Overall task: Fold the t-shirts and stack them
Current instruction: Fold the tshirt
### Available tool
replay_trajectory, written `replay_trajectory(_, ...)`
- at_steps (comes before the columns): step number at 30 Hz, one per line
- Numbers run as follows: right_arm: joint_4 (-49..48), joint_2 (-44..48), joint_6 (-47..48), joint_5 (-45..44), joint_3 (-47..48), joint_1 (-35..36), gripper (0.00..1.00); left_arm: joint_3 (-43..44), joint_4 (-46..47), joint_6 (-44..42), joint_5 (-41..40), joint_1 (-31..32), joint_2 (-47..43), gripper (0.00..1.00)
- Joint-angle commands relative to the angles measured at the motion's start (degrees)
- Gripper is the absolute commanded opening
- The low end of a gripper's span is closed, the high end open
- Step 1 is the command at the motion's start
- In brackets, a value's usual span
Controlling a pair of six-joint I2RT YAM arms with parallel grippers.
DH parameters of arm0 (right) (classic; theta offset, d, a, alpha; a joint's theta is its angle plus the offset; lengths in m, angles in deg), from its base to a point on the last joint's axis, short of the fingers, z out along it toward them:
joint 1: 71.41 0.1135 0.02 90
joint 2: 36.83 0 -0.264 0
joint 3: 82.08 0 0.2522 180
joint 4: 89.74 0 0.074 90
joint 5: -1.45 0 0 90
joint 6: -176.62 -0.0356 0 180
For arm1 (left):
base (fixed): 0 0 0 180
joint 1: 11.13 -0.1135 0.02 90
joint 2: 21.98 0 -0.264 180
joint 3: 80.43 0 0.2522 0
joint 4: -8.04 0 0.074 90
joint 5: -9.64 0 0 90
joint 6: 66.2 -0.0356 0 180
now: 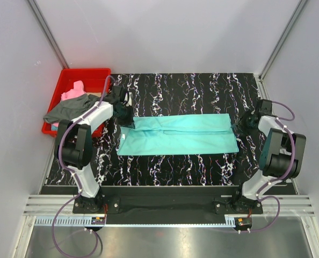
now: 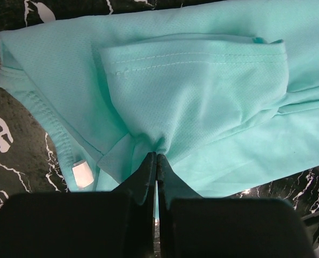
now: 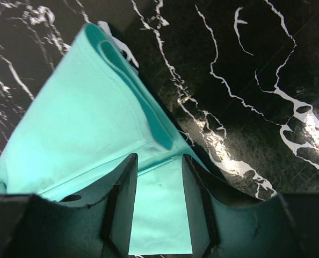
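My left jaws pinch the teal cotton t-shirt (image 2: 202, 107) by a fold; right jaws stand parted over its edge.

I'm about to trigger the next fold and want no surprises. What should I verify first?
1. Left gripper pinching the teal shirt: ok, fingers shut on its fabric.
2. Right gripper holding the other end: not ok, fingers apart over the cloth.
3. Teal shirt lying as a flat band on the table: ok.
4. Pink shirt and dark grey shirt out of the way at the red bin: ok.
5. Layers aligned under the fold: cannot tell.
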Motion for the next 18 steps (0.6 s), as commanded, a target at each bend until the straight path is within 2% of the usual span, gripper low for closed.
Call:
replay_trajectory(1, 1.2, -2.6, 1.1, -1.5, 2.2, 0.1, 0.45, 0.5, -1.3, -0.8, -3.1, 0.1, 0.0, 0.00)
replay_trajectory(5, 0.5, -4.7, 1.2, -1.1, 2.0, 0.1, 0.39, -0.2, -1.7, -0.5, -4.9, 0.2, 0.0, 0.00)
replay_trajectory(7, 0.4, -5.2, 1.9, -1.2, 2.0, 0.1, 0.31, -0.2, -2.1, -0.4, -5.3, 0.3, 0.3, 0.00)
replay_trajectory(8, 0.5, -5.3, 2.0, -1.4, 1.9, 0.2, 0.25, -0.3, -2.2, -0.4, -5.4, 0.3, 0.3, 0.03)
replay_trajectory(9, 0.3, -5.1, 2.1, -1.6, 1.8, 0.1, 0.13, -0.4, -2.3, -0.4, -5.4, 0.3, 0.4, 0.03)
replay_trajectory(12, 0.8, -4.1, 2.4, -3.0, 1.9, 0.1, 0.00, -1.1, -2.4, 0.0, -5.5, 0.6, 0.4, 0.04)
replay_trajectory(16, 0.9, -2.4, 2.1, -3.0, 1.8, 0.1, 0.00, -1.4, -3.7, 0.2, -7.0, 0.9, 0.8, 0.05)
replay_trajectory(18, 2.1, -1.6, 1.9, -3.3, 2.2, 0.1, 0.00, -1.7, -4.0, 0.5, -7.8, 1.1, 0.7, 0.15)
